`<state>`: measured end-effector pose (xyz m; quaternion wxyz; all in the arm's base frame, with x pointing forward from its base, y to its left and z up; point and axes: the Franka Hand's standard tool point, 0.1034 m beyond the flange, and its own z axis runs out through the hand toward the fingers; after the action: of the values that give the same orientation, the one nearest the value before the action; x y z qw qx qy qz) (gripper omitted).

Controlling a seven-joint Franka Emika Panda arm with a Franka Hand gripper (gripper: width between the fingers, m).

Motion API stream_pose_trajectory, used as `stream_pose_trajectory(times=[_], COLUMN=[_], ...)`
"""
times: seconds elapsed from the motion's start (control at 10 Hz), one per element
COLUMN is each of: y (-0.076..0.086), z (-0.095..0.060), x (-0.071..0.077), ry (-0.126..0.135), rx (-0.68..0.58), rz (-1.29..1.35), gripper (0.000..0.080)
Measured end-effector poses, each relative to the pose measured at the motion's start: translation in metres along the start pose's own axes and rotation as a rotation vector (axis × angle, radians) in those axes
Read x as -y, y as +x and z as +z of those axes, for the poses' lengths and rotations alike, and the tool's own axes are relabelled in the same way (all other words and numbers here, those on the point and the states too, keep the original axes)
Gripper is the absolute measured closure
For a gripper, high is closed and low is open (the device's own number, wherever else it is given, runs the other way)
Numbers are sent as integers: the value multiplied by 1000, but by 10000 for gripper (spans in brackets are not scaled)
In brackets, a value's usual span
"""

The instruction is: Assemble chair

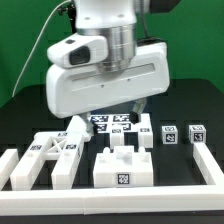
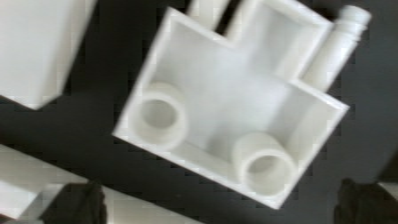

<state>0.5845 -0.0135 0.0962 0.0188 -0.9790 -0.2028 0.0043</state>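
Observation:
The chair lies as loose white tagged parts on the black table. In the wrist view a flat slab [image 2: 222, 105] with two round sockets and a notched edge sits just ahead of my gripper [image 2: 222, 208]. Its dark fingers [image 2: 71, 205] stand wide apart with nothing between them. A thin round peg [image 2: 338, 50] lies along the slab's edge, and another white part [image 2: 45, 50] lies beside it. In the exterior view my gripper [image 1: 118, 108] hangs low over the middle parts [image 1: 125, 138]. Long bars [image 1: 55, 150], a notched block [image 1: 125, 168] and two small cubes [image 1: 170, 135] lie around them.
The marker board [image 1: 108, 123] lies behind the middle parts, partly hidden by the hand. A white rail [image 1: 20, 170] edges the table in front and at both sides. The bulky white arm [image 1: 105, 70] hides the table's back.

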Motion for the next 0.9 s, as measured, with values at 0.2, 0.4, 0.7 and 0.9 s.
stream_pose_trajectory(times=[0.2,0.4,0.7,0.9], y=[2,1,-18,-23], z=[1,4,45,75], x=[7,5,-18,-12], ry=[4,5,-4,-2], rx=[0,3,33,31], rz=[130,249,321,337], gripper=[150,150,150,150])
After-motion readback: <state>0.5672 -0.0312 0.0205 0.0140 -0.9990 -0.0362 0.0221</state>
